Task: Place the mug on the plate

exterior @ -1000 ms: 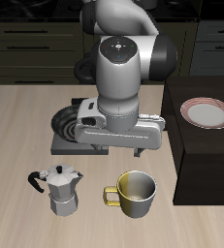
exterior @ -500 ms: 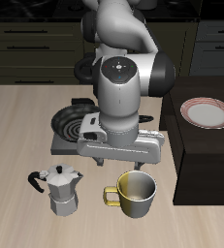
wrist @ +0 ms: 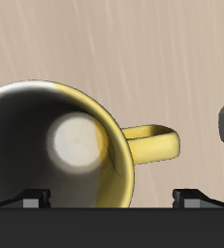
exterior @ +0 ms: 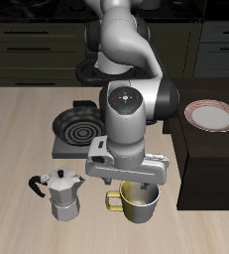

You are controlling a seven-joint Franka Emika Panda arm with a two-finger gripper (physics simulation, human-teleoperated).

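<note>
The olive-yellow mug stands upright near the table's front edge, its loop handle pointing toward the moka pot. My gripper hangs just above the mug and covers its back rim. In the wrist view the mug fills much of the picture with its handle sticking out sideways. The two fingertips stand wide apart, and the gripper is open and holds nothing. The white plate with a reddish-pink rim lies on a raised dark block, apart from the mug.
A silver moka pot stands close beside the mug's handle. A black spiral frying pan sits on a grey base farther back. The dark block under the plate rises beside the mug.
The arm has moved toward the table's front edge and lowered. The gripper now hangs right over the mug and covers its back rim. Mug, plate and pot have not moved.
</note>
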